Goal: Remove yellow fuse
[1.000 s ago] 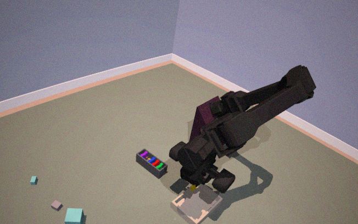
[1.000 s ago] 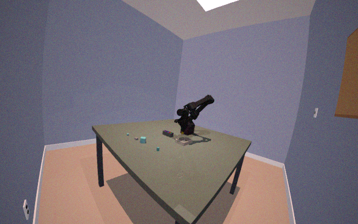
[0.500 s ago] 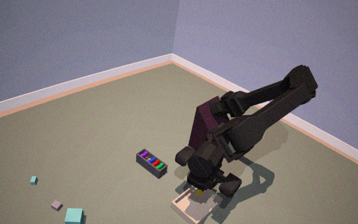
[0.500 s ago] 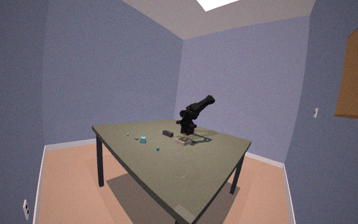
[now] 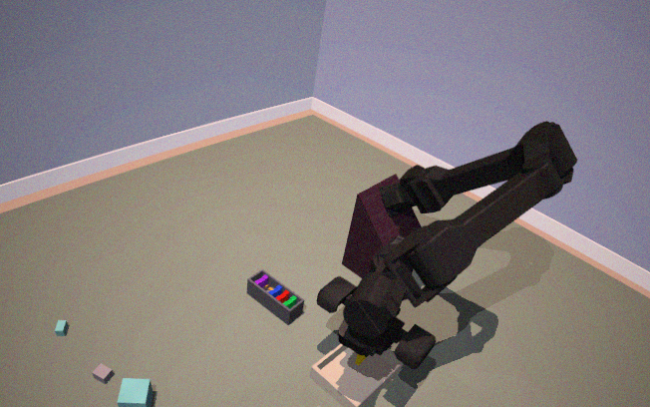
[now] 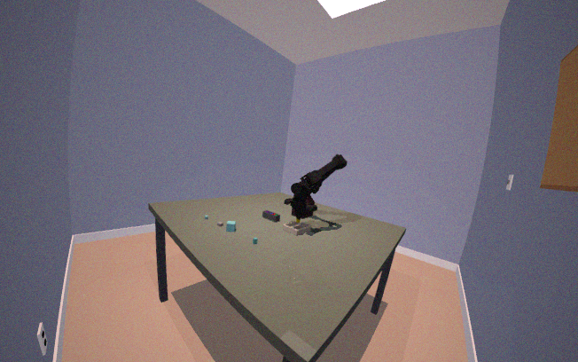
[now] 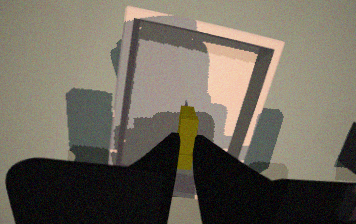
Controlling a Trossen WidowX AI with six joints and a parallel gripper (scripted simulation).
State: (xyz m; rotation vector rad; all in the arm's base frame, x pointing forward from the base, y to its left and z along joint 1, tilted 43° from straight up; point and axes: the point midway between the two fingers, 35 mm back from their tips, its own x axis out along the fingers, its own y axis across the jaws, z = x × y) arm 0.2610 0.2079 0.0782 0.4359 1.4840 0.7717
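Observation:
My gripper [image 7: 185,141] is shut on the yellow fuse [image 7: 188,125] [image 5: 360,358] [image 6: 298,220]. The fuse hangs below the fingertips, over the tray in the wrist view. The pale tray [image 5: 336,392] [image 6: 290,229] [image 7: 205,29] lies below, partly shaded by the arm. In the top view the fingers are hidden behind the gripper's body. The dark fuse block [image 5: 269,303] [image 6: 270,216] stands apart, left of the gripper in the top view. It holds a purple, a blue, a red and a green fuse, with a gap between purple and blue.
A large cyan cube [image 5: 135,392] [image 6: 230,226], a small cyan block [image 5: 61,328] [image 6: 206,217] and a pinkish block [image 5: 103,373] [image 6: 220,224] lie left of the tray. Another small cyan block [image 6: 254,240] shows in the exterior view. The arm's dark red base [image 5: 360,239] stands behind the gripper.

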